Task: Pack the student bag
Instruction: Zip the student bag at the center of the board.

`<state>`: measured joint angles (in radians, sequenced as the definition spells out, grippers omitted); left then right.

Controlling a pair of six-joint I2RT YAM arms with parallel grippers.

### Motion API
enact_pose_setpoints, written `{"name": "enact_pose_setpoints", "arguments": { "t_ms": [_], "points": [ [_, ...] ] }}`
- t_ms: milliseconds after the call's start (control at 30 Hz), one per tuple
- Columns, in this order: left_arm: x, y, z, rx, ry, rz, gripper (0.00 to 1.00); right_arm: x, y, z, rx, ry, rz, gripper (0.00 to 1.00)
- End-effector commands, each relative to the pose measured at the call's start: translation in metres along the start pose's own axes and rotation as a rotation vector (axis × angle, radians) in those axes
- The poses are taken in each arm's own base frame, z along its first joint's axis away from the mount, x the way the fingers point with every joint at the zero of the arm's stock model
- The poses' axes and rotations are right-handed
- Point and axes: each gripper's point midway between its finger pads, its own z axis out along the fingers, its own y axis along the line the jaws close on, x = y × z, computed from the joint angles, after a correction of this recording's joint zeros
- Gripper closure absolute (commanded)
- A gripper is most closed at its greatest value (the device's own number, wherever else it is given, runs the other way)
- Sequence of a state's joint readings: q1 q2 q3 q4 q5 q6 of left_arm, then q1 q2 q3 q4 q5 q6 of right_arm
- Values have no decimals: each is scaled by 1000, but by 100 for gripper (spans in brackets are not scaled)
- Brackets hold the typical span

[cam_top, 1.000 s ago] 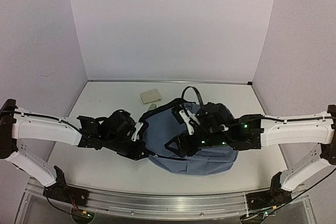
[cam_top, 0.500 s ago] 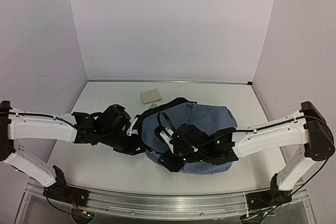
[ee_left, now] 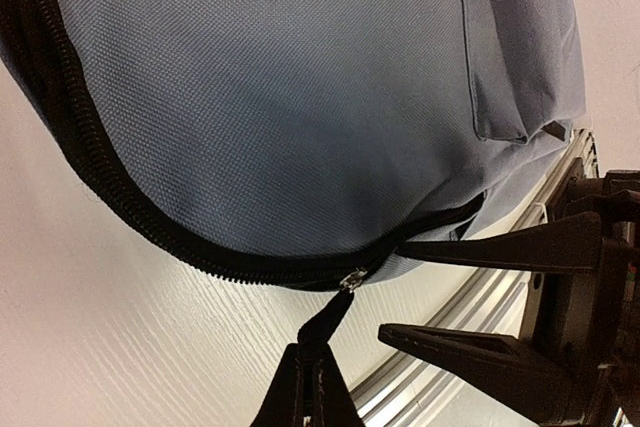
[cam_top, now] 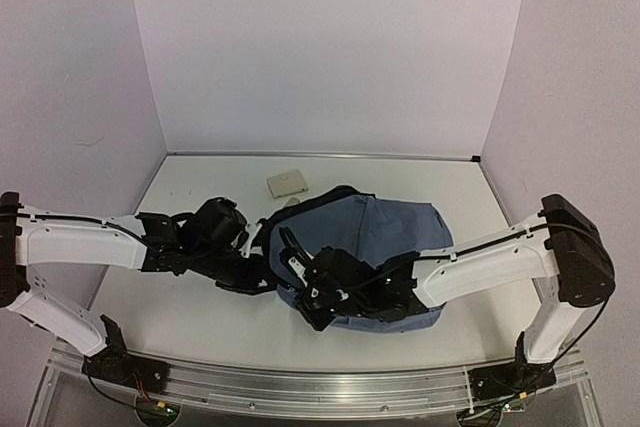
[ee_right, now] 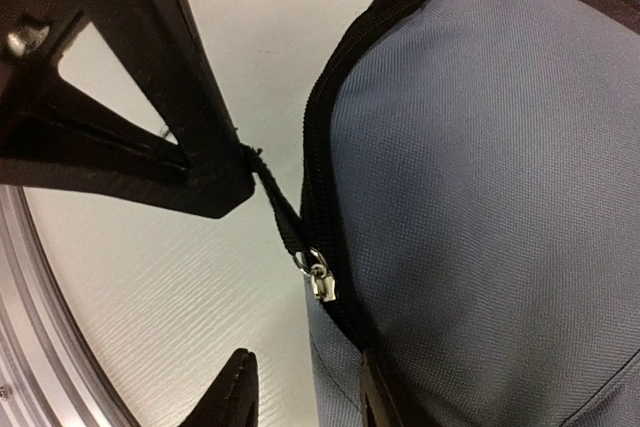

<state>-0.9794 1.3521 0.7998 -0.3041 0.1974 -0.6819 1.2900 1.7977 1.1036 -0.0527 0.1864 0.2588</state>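
Left claw: pinched shut on the black zip pull at the near left edge of the student bag, on the surface. Right claw: stood narrowly apart beside that pull.

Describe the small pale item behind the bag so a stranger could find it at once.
Start at the grey-blue student bag in the middle of the white table. Look past its far left corner, toward the back wall: a small flat cream square lies there. It is the farther of two pale loose things, far smaller than the bag.
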Motion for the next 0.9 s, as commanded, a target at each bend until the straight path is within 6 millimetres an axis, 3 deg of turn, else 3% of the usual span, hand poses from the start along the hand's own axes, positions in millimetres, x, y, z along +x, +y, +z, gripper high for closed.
{"name": "enact_pose_setpoints", "arguments": {
  "t_ms": [0,300,500,567,633,867],
  "points": [
    [-31,-20,-15,65,-97,-1,100,-17,-4,4,52,-53,3,73],
    [-44,-12,-21,81,-129,-47,100,-19,-6,-2,42,-87,25,99],
    [-47,-14,-20,106,-126,-56,100,-25,3,-13,-29,-123,41,100],
    [-46,-15,-19,119,-118,-55,100,-27,0,-15,-15,-139,49,96],
    [-45,-17,-18,133,-112,-53,100,-28,-6,-14,21,-147,47,79],
    [-44,-20,-20,157,-110,-55,100,-34,-16,-6,100,-170,13,58]
  ]
}}
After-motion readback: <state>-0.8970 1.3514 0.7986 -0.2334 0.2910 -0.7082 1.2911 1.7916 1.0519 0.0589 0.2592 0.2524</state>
